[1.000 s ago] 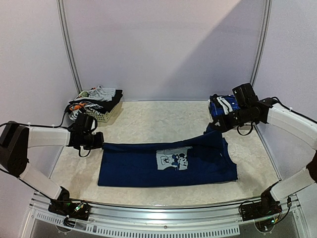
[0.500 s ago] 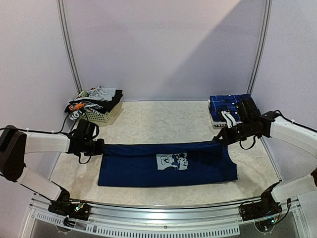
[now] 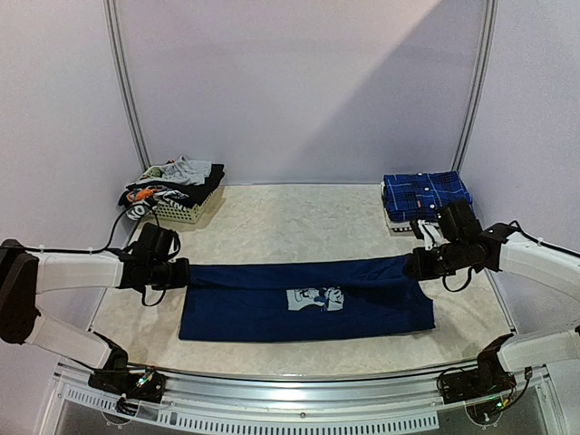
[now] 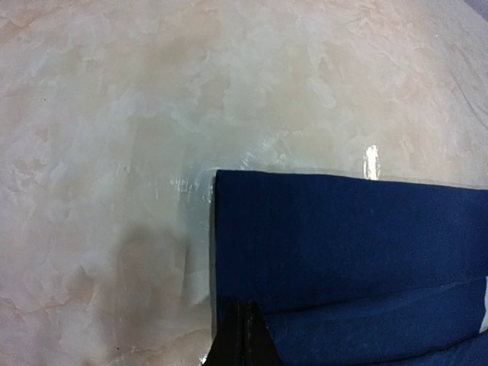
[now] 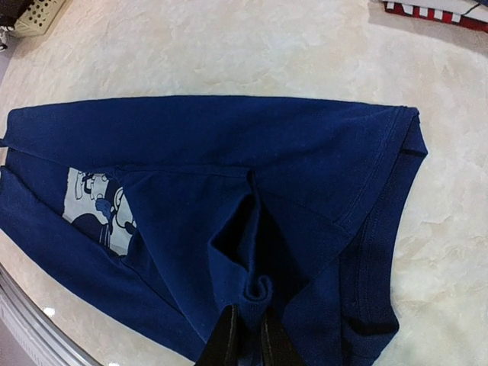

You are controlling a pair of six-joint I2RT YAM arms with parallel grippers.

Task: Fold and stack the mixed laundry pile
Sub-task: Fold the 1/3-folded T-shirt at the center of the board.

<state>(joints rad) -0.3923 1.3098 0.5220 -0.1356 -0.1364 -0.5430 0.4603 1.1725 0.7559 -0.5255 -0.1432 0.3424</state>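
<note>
The T-shirt (image 3: 272, 313) lies folded lengthwise on the table (image 3: 299, 217), near centre, with its print (image 3: 315, 298) facing up. The left gripper (image 3: 178, 272) is clenched on the T-shirt's left edge, low over the table. The right gripper (image 3: 415, 265) pinches a raised pucker of fabric inward from the right end, its fingers (image 5: 227, 339) nearly together. The far edge runs straight between both grippers. A folded plaid shirt (image 3: 424, 192) sits at back right. Other garments (image 3: 177, 174) fill the basket (image 3: 186, 214) at back left.
</note>
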